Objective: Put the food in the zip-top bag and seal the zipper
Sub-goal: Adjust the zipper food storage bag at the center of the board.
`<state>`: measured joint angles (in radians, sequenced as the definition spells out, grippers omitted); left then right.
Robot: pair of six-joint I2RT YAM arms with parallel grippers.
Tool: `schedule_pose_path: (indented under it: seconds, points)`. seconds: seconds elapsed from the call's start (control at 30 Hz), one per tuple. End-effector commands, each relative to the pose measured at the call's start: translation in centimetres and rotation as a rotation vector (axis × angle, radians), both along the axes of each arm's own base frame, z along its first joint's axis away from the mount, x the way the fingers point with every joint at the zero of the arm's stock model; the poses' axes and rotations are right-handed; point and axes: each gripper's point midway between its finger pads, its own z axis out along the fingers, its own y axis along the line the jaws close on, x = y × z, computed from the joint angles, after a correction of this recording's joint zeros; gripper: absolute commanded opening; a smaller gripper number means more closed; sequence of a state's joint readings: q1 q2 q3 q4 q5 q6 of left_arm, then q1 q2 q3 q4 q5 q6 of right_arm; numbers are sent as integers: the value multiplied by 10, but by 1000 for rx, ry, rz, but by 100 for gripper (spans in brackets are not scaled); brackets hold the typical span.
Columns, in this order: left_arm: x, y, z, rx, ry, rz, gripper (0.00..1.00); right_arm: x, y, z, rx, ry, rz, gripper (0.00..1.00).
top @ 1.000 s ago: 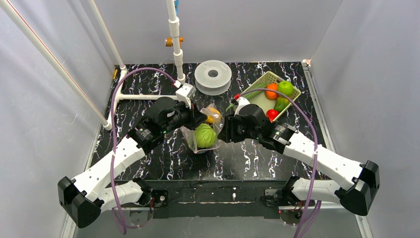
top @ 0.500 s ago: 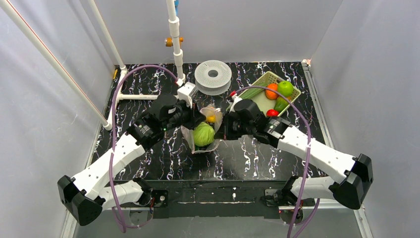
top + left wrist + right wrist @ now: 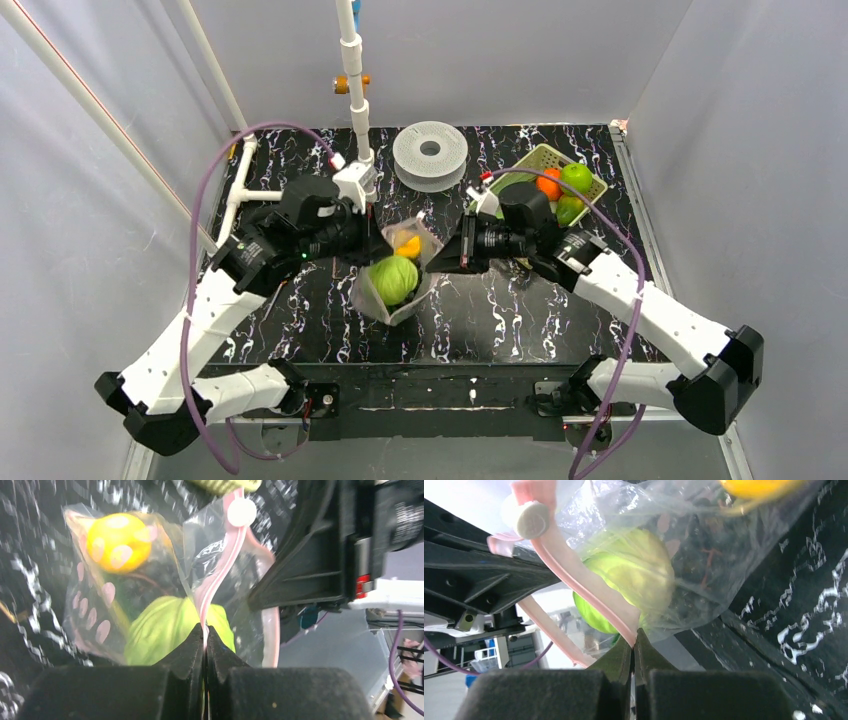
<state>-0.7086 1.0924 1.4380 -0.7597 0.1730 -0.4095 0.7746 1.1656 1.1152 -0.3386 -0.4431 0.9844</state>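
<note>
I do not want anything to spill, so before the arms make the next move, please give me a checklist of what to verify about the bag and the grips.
1. The left gripper is shut on the zipper: ok.
2. The right gripper is shut on the zipper: ok.
3. The pale green head and the yellow piece are inside the zip-top bag: ok.
4. The zipper is sealed across the whole mouth: not ok; its two pink strips stand apart in both wrist views.
5. Every other food piece is inside: cannot tell.
</note>
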Motion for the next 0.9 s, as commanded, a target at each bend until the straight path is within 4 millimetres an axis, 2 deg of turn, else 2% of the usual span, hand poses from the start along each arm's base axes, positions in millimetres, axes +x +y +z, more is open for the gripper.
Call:
schedule_pose_path:
  seconds: [0.0, 0.07, 0.2, 0.3, 0.37, 0.4, 0.5, 0.53, 0.57, 0.63, 0.77, 0.83, 0.87]
  points:
    - [-18, 12, -58, 79, 257, 103, 0, -8, 6, -14, -2, 58, 55, 1]
    - [-15, 10, -45, 67, 241, 113, 0, -13, 3, 4, 3, -10, 64, 1]
    - [-10, 1, -7, -3, 201, 100, 0, -18, -11, 57, 61, -172, 50, 1]
    - [-10, -10, 3, -74, 209, 82, 0, -19, -17, 71, 74, -210, 39, 1]
    - [-10, -15, -5, -94, 227, 75, 0, -16, -14, 64, 78, -189, 27, 1]
    - [-9, -15, -16, -82, 245, 89, 0, -15, -12, 55, 85, -168, 22, 1]
    - [-7, -10, -51, -20, 294, 133, 0, -11, -1, 21, 102, -84, 19, 1]
    - [-7, -8, -59, -5, 314, 146, 0, -10, 1, 6, 84, -42, 16, 1]
    - [-8, -9, -62, 0, 330, 149, 0, -10, 4, 0, 73, -20, 23, 1]
    - [-10, -16, -50, -36, 337, 121, 0, -9, 6, 3, 59, -22, 35, 1]
    - [-5, -35, 8, -195, 264, 65, 0, -8, -1, 51, 95, -137, 19, 1]
    - [-4, -41, 24, -253, 235, 48, 0, -10, -5, 73, 116, -185, 17, 1]
    - [-3, -42, 25, -263, 230, 47, 0, -11, -7, 80, 126, -200, 16, 1]
